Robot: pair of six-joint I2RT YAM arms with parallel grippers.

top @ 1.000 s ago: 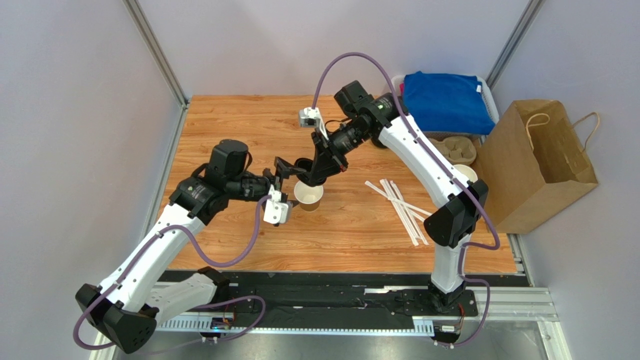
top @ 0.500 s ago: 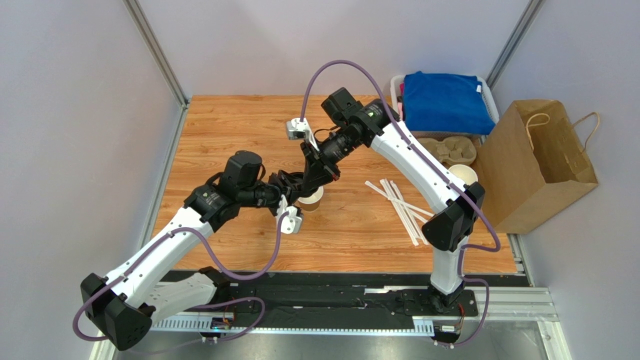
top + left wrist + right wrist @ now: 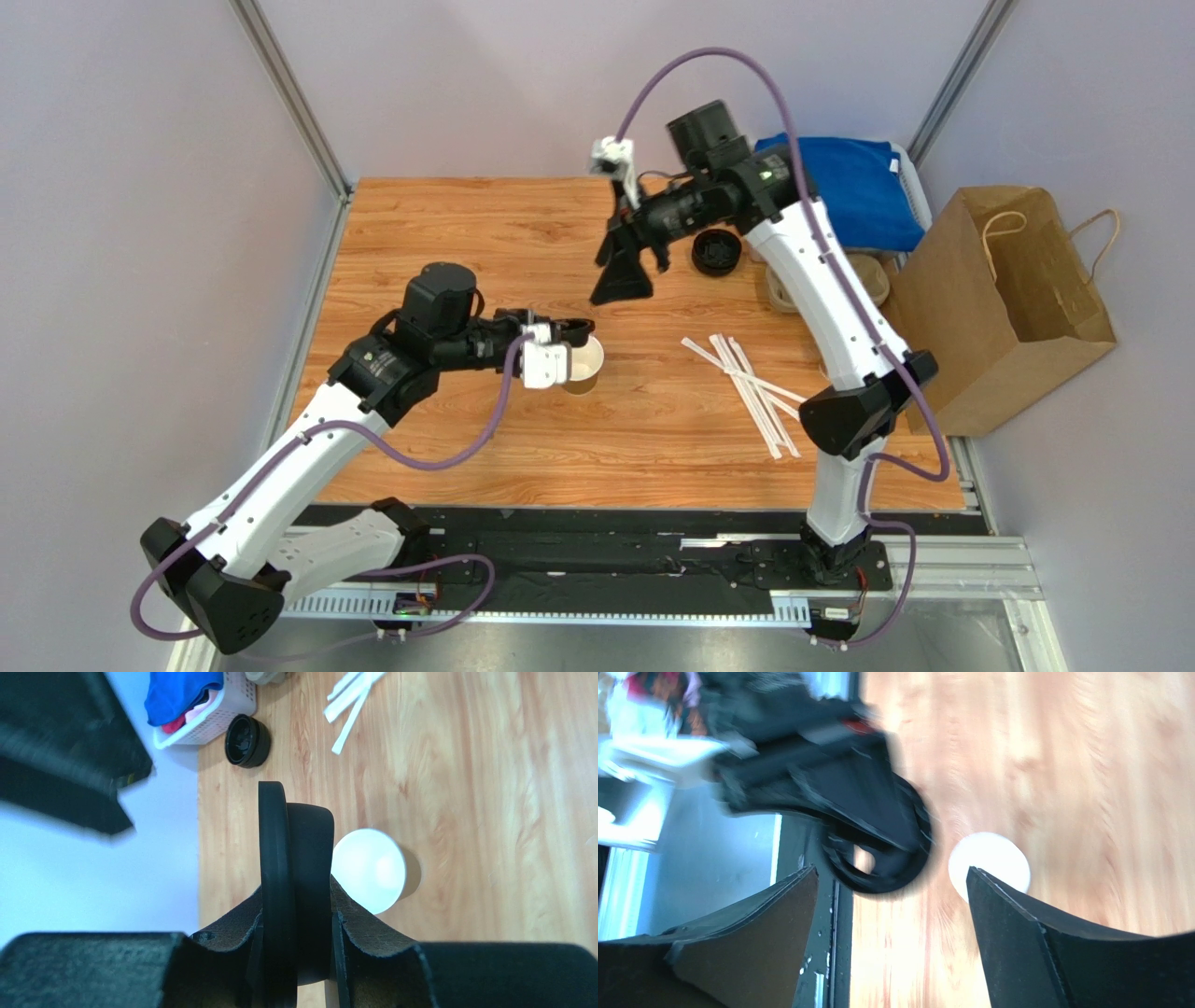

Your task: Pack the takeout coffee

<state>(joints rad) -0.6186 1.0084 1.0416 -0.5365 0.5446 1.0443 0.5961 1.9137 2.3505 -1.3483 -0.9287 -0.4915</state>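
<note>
The takeout coffee's paper cup (image 3: 581, 368) stands uncapped mid-table, its white inside (image 3: 370, 870) facing up. My left gripper (image 3: 571, 336) is shut on a black lid (image 3: 295, 868), which stands on edge between the pads well above the cup's rim. In the right wrist view, the lid (image 3: 885, 855) and the cup (image 3: 990, 859) appear below. My right gripper (image 3: 622, 280) hangs open and empty, above and behind the cup, well apart from it. Both of its fingers (image 3: 1018, 931) are spread wide around bare table.
A second loose black lid (image 3: 717, 252) lies at the back near a white basket (image 3: 909, 175) holding blue cloth. White straws (image 3: 751, 385) lie right of the cup. A brown paper bag (image 3: 1003, 301) stands at the right edge, with a cardboard cup carrier (image 3: 859, 280) beside it.
The left gripper closed on the lid. The right gripper then let go of it, opened, and pulled back up and to the right. The left gripper now holds the lid alone well above the cup.
</note>
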